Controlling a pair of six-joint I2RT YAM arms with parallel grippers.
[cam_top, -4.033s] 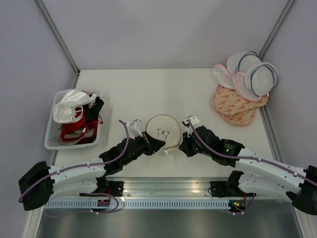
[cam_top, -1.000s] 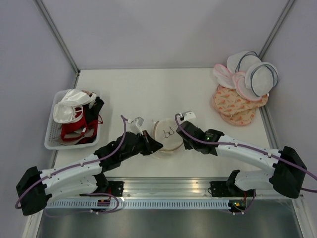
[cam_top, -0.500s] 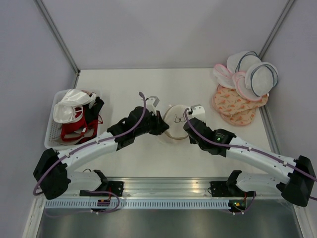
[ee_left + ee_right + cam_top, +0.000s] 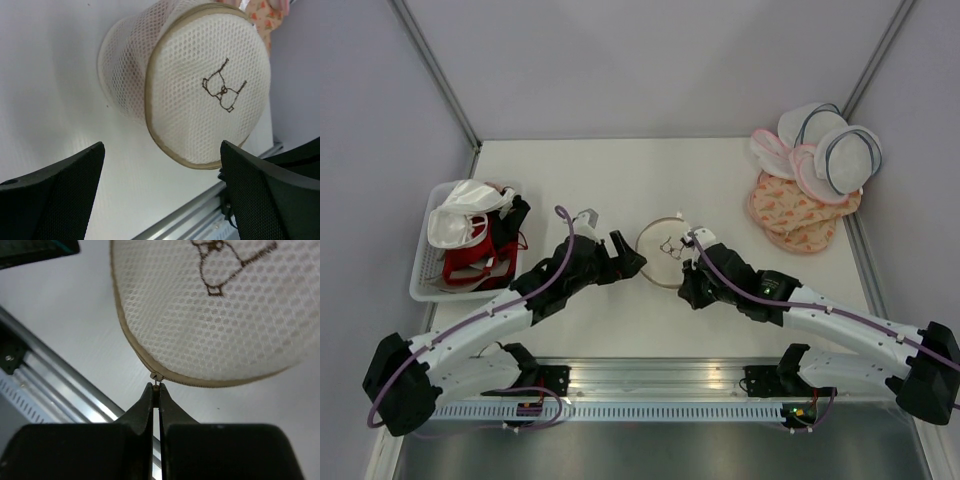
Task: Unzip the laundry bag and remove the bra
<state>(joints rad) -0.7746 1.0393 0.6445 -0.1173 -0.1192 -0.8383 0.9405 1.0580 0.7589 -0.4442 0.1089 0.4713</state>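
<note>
Released within the last second, the laundry bag (image 4: 663,250) sits face up at the middle of the table (image 4: 570,180), its zip seemingly closed and the bra unseen. The right gripper (image 4: 156,389) has its jaws pinched together on the zipper pull (image 4: 156,376). The left gripper (image 4: 627,253) hangs just beside the bag, jaws wide apart, holding nothing. Unanchored, the bag may simply drag after the pull, or the tiny tab may slip free.

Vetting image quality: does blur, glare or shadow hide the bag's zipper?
Top external: even light, laundry bag sharp but small. Left wrist: mesh crisp, near fingers dark. Right wrist: zipper pull sharp at the right gripper, rail glare harmless.
</note>
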